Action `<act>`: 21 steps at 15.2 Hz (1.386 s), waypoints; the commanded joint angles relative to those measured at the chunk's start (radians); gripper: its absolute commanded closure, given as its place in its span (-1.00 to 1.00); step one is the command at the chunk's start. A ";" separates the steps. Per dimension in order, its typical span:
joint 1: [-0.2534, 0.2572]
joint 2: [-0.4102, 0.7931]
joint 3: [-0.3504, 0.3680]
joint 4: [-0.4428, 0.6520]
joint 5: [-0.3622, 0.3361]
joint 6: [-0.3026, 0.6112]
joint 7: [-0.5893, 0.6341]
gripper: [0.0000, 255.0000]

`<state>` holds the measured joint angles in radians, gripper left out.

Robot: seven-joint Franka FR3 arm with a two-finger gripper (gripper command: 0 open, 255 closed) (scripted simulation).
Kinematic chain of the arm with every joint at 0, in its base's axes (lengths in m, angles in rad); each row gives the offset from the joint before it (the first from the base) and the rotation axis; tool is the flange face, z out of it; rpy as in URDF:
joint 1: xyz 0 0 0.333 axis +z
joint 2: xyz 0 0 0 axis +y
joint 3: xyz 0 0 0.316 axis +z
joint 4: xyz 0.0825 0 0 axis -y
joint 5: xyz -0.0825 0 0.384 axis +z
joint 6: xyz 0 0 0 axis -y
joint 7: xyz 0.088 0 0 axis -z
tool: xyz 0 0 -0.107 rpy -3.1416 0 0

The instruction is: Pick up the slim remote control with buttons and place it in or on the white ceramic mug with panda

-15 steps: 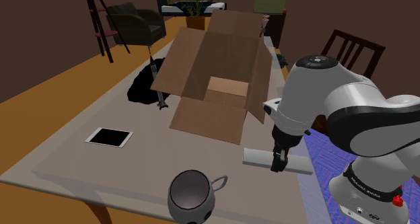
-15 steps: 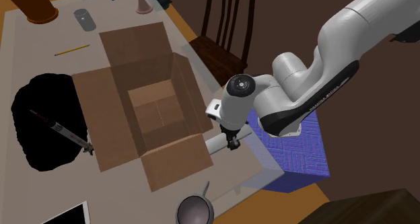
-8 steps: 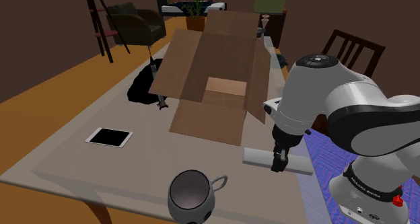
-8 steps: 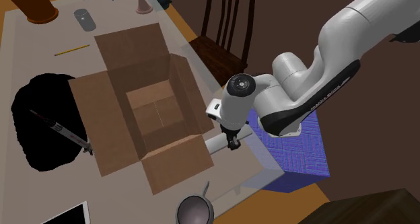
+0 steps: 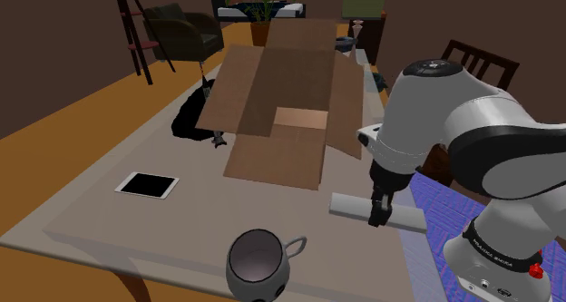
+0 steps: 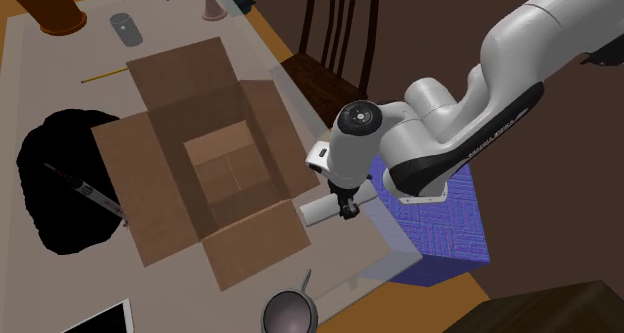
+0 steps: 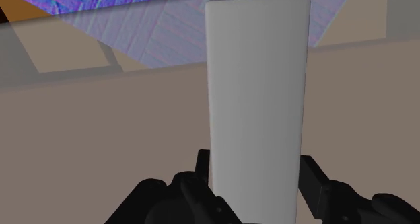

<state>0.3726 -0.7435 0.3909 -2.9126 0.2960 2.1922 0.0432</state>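
The remote [image 5: 349, 206] is a plain pale grey slab with no buttons drawn, lying across the table's near right part. My gripper [image 5: 375, 217] points down and is shut on it near its middle. In the wrist view the slab [image 7: 256, 88] runs straight out from between the two black fingers [image 7: 202, 179], which clasp its sides. From the second exterior view the gripper [image 6: 347, 210] holds the remote [image 6: 322, 212] by the table's edge. The mug [image 5: 258, 264] is grey with a dark inside, upright at the table's front edge, handle toward the arm, also visible as the mug [image 6: 288, 312].
A big open cardboard box [image 5: 281, 110] sits mid-table, its near flap [image 5: 277, 160] lying flat close to the remote. A tablet [image 5: 147, 184] lies at the shoulder view's left. A thin tool rests on a black patch [image 5: 192, 117]. A blue mat [image 5: 444, 209] and chair [image 5: 473, 63] flank the stand.
The cardboard box has slid a little toward the shoulder view's left. The arm's elbow has shifted slightly right, and the gripper stays shut on the remote.
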 commanded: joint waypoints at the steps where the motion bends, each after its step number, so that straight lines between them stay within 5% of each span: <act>1: -0.004 -0.018 -0.010 0.014 -0.009 -0.041 -0.002 1.00; 21: -0.026 -0.125 -0.083 0.229 -0.075 -0.360 0.000 1.00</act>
<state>0.3467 -0.8647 0.3097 -2.6958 0.2227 1.8479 0.0408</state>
